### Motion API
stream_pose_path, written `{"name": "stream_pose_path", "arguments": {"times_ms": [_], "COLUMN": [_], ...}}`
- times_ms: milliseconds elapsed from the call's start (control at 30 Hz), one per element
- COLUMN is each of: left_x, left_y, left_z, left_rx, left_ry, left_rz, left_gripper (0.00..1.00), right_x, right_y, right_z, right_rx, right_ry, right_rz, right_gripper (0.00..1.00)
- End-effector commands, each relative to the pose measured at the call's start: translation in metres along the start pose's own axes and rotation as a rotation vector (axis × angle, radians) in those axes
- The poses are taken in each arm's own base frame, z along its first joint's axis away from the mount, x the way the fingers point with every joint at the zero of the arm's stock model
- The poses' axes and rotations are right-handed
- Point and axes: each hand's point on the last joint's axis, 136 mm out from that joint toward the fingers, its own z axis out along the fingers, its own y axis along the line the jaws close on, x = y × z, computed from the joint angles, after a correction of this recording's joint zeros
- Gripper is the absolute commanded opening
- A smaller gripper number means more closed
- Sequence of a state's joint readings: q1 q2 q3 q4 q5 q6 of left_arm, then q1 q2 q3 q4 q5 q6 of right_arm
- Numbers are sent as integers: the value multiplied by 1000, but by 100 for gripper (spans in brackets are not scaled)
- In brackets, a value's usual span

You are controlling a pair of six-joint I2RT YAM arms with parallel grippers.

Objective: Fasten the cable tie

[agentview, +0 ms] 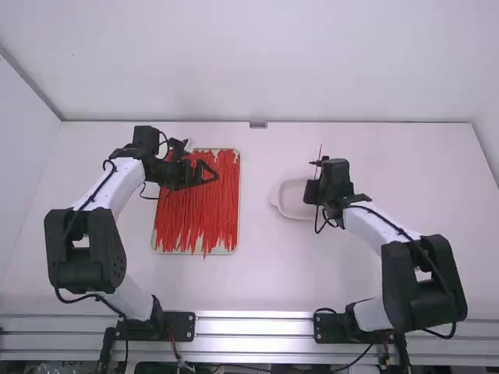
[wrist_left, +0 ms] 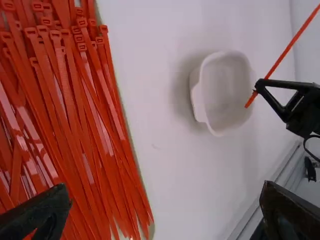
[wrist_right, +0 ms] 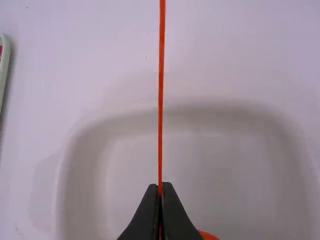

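Note:
A heap of red cable ties (agentview: 199,206) lies on a pale tray (agentview: 237,234) left of centre. Just above the far end of the heap hangs my left gripper (agentview: 204,173), open with nothing in it; its own view shows the wide-spread fingers (wrist_left: 45,212) over the cable ties (wrist_left: 60,125). My right gripper (agentview: 320,167) is shut on a single red cable tie (agentview: 321,152) that sticks out away from it, above the white dish (agentview: 292,199). In the right wrist view the right gripper (wrist_right: 160,192) pinches the thin cable tie (wrist_right: 161,75) over the dish (wrist_right: 90,165).
The white dish (wrist_left: 222,92) sits right of the tray, and the right gripper (wrist_left: 260,87) shows beyond it with its tie (wrist_left: 285,52). The tray's edge (wrist_right: 2,65) lies off to one side. Bare white table surrounds both, with walls at the back and sides.

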State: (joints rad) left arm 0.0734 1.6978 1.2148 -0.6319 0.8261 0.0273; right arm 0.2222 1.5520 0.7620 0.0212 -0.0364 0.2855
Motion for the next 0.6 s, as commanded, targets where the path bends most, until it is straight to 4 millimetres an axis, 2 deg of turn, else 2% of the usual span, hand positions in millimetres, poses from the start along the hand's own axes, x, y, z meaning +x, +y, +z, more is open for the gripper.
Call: {"name": "stream_pose_path", "arguments": {"times_ms": [0, 567], "left_x": [-8, -11], "left_y": [-20, -24], "left_z": [-9, -9], "left_rx": [32, 56], "left_ry": [-29, -41], "left_rz": [66, 61], "left_gripper": [99, 99], "right_x": [-10, -9], "right_y": [3, 3], "right_z": [-1, 0], "right_rx": [-6, -5], "right_ry": [-19, -18], "right_rz": [-1, -7], "right_gripper": [0, 0]}}
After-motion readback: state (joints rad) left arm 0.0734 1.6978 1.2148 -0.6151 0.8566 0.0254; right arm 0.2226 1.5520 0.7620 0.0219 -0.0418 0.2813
